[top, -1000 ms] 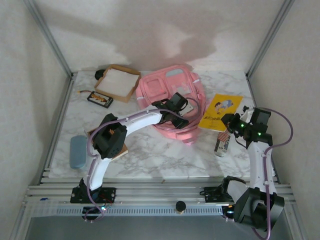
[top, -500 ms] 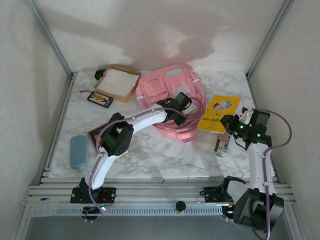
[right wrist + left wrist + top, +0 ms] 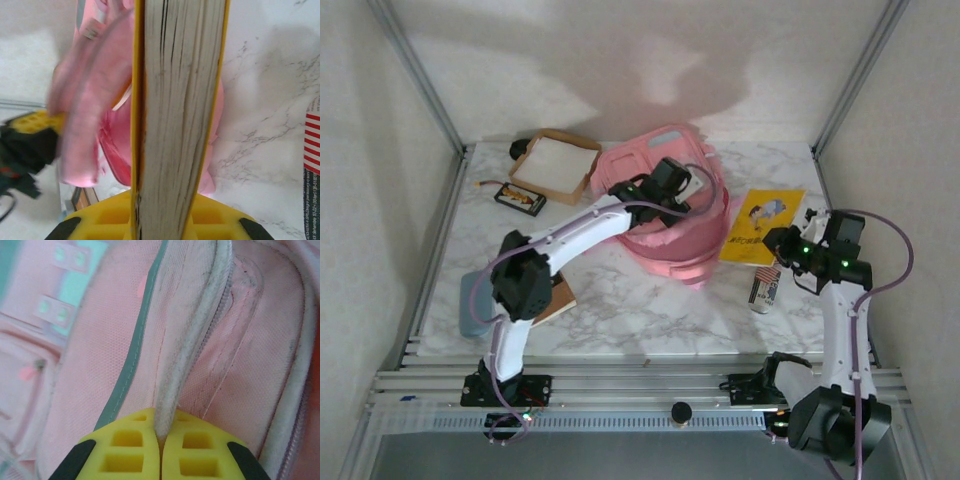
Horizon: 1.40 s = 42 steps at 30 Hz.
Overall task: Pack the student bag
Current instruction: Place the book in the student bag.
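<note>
Left gripper (image 3: 161,439) pinches student bag (image 3: 685,248) between cardboard tray (image 3: 587,178) and yellow book (image 3: 760,225).

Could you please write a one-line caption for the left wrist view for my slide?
Yellow fingers of the left gripper pinch the pink student bag along its piped seam.

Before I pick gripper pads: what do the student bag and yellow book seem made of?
The student bag: matte woven fabric, likely synthetic; fine weave, stitched seams and piping show. The yellow book: paper pages, edges visible, in a smooth cover, probably card.
</note>
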{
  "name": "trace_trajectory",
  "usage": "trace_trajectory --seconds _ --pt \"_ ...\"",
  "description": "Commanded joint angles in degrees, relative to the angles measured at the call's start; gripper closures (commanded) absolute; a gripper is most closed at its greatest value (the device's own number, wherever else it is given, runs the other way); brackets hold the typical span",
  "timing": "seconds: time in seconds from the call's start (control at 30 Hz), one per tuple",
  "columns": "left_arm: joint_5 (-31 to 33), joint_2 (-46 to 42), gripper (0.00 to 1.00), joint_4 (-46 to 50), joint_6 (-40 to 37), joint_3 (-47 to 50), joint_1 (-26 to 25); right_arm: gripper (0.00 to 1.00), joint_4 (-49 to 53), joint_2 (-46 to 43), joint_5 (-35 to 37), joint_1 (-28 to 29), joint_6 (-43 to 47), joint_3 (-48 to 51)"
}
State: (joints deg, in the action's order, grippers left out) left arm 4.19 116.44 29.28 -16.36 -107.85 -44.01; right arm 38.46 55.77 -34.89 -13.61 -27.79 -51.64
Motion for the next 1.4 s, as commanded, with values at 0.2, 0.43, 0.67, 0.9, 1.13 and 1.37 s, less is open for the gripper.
trace_trajectory --seconds 0.2,0.43,0.67,0.9,1.13,1.37 --pt "3.3 -8.6 1.00 -1.6 4.5 -5.5 2.3 1.00 -11.7 1.6 -4.3 16.1 -8.6 4.4" --pt "-2.8 -12.8 1.00 -1.8 3.7 -1.2 2.3 1.00 -36.7 11.2 -2.8 28.2 -20.1 9.1" --pt "-5.6 -16.5 1.00 -2.4 6.4 3.8 2.3 1.00 -58.7 26.7 3.1 31.9 -26.8 7.9" --pt "-7.0 -20.3 1.00 -6.4 8.4 9.8 2.6 0.85 -63.6 43.1 7.8 35.8 -28.6 0.0" --pt "-7.6 -20.5 1.00 -6.1 9.0 9.8 2.9 0.23 -47.8 41.9 14.8 35.6 -20.9 -5.3" --pt "-8.6 -20.0 1.00 -6.7 9.8 10.2 3.6 0.01 -32.7 28.5 21.8 35.7 -15.3 1.1"
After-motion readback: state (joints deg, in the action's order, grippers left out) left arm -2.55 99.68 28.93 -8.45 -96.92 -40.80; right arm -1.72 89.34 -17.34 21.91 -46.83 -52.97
